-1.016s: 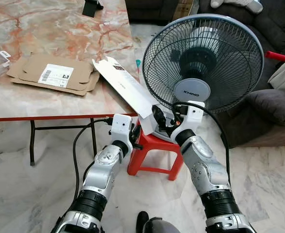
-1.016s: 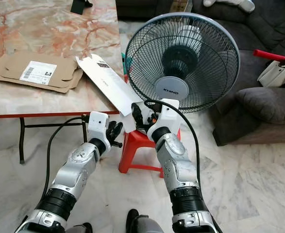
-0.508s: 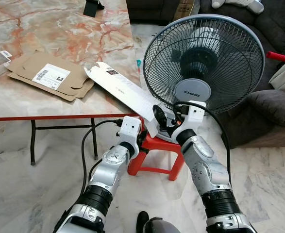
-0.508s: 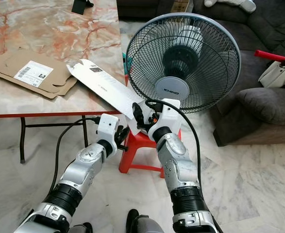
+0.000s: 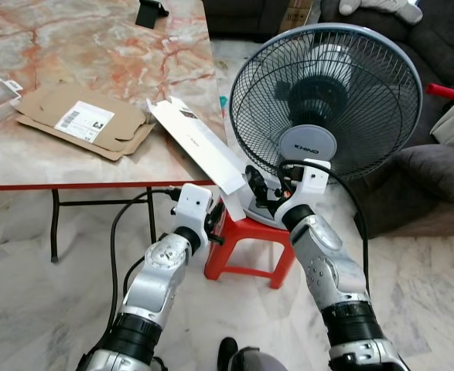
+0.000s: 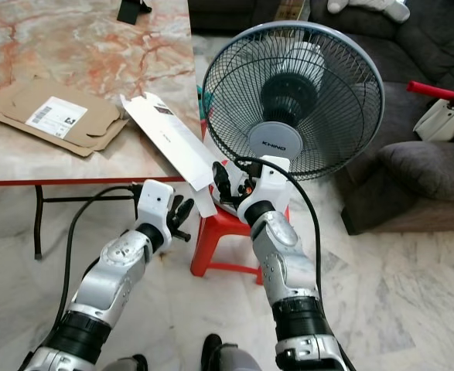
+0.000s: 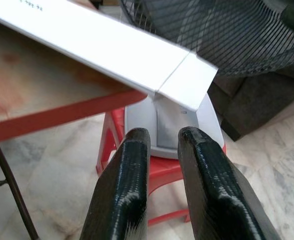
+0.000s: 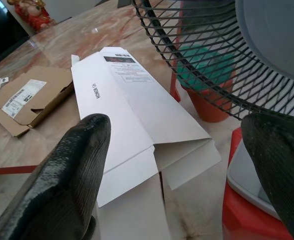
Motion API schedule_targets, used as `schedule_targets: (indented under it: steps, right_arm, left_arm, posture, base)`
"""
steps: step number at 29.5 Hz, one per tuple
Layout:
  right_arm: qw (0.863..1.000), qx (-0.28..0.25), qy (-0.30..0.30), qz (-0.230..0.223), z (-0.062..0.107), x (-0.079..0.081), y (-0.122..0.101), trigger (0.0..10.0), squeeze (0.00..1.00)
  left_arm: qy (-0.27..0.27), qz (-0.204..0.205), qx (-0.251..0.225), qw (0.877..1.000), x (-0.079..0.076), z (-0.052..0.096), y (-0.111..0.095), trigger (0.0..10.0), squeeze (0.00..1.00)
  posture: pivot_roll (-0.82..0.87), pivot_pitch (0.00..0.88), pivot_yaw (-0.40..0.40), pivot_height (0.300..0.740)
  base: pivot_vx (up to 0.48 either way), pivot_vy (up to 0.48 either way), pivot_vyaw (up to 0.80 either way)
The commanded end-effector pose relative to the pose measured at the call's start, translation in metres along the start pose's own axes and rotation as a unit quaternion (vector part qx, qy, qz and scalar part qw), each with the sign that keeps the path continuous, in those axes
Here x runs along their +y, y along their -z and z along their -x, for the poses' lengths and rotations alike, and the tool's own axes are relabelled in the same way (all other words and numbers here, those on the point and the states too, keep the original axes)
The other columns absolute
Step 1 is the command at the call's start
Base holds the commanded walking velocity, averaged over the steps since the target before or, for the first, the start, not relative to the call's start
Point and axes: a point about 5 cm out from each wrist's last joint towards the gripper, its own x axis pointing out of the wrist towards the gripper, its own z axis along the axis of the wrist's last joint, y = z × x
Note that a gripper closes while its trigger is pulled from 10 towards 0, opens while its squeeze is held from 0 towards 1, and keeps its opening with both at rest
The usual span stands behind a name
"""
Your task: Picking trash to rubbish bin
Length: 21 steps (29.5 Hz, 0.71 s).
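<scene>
Left pincer [image 6: 182, 212] withdrew | right pincer [image 8: 182, 165] wide (white carton [image 5: 197, 147] unclamped)

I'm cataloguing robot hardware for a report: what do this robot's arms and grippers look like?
Both arms are silver metal with black ribbed bands near the elbow and white wrist housings. A black cable loops along each. The left gripper and right gripper each have two long, textured black fingers.

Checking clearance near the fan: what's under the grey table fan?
The grey table fan stands on a red plastic stool on the marble floor. The right end effector and the open white cardboard box cover its base front.
</scene>
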Motion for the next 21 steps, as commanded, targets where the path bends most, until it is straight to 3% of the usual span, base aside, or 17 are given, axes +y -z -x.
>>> schedule_targets:
  steps: [1, 7, 12, 17, 18, 21]
  right_arm:
    - [1.0, -0.012, -0.002, 0.002, 0.0, -0.001, -0.006, 10.0, 0.0]
    - [1.0, -0.015, -0.004, 0.001, 0.0, -0.001, -0.007, 10.0, 0.0]
    - [1.0, -0.015, -0.004, 0.001, 0.0, -0.001, -0.007, 10.0, 0.0]
    - [1.0, -0.018, -0.002, 0.0, -0.001, -0.002, -0.009, 10.0, 0.0]
    - [1.0, -0.018, -0.001, 0.0, 0.0, -0.003, -0.009, 10.0, 0.0]
    - [1.0, -0.017, 0.0, -0.001, 0.0, -0.003, -0.008, 10.0, 0.0]
  left_arm:
    - [0.016, 0.004, 0.002, 1.0, -0.007, 0.002, -0.002, 10.0, 0.0]
    - [0.017, -0.022, 0.023, 0.999, -0.011, 0.002, -0.006, 10.0, 0.0]
    - [0.046, -0.025, 0.023, 0.998, -0.019, 0.003, -0.013, 10.0, 0.0]
    - [0.038, -0.033, 0.016, 0.999, -0.019, 0.002, -0.02, 10.0, 0.0]
    - [0.034, -0.041, 0.011, 0.999, -0.018, 0.002, -0.022, 10.0, 0.11]
    - [0.03, -0.052, 0.007, 0.998, -0.017, 0.003, -0.025, 10.0, 0.11]
  posture:
    - [0.01, 0.157, -0.128, 0.74]
    - [0.01, 0.146, -0.126, 0.74]
    - [0.01, 0.145, -0.128, 0.74]
    - [0.01, 0.174, -0.135, 0.74]
    - [0.01, 0.177, -0.136, 0.74]
    - [0.01, 0.178, -0.136, 0.74]
  base:
    - [0.0, 0.0, 0.0]
    - [0.0, 0.0, 0.0]
    - [0.0, 0.0, 0.0]
    - [0.0, 0.0, 0.0]
    - [0.0, 0.0, 0.0]
    - [0.0, 0.0, 0.0]
